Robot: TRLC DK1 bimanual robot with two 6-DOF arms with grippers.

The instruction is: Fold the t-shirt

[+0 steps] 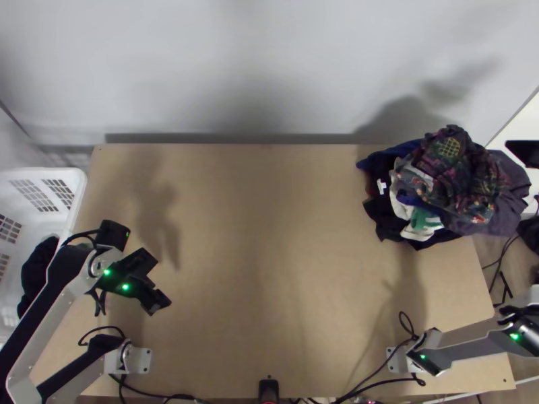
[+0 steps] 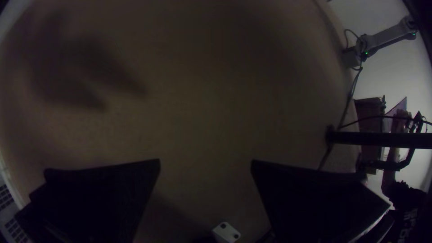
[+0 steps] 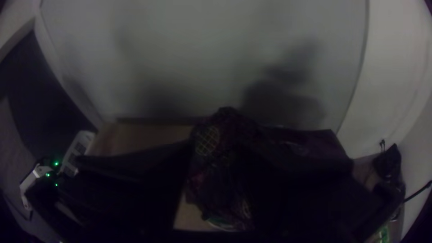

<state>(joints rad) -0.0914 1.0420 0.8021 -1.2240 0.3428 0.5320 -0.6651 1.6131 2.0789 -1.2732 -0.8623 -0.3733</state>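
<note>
A bunched heap of clothes (image 1: 465,178) lies at the table's back right, a dark multicoloured patterned piece on top; which piece is the t-shirt I cannot tell. My left gripper (image 1: 162,281) is over the table's left side, far from the heap, and in the left wrist view the left gripper (image 2: 205,164) stands open with bare table between its fingers. At the right edge is part of my right gripper (image 1: 524,153), beside the heap. In the right wrist view the right gripper (image 3: 220,155) is open, with the patterned garment (image 3: 216,180) seen through its gap, not held.
Bare wood covers the middle of the table (image 1: 256,269). A white basket (image 1: 79,185) with dark cloth inside stands off the left edge. Behind the table rises a pale wall (image 1: 236,67). Cables (image 1: 370,374) run along the near edge by the right arm's base.
</note>
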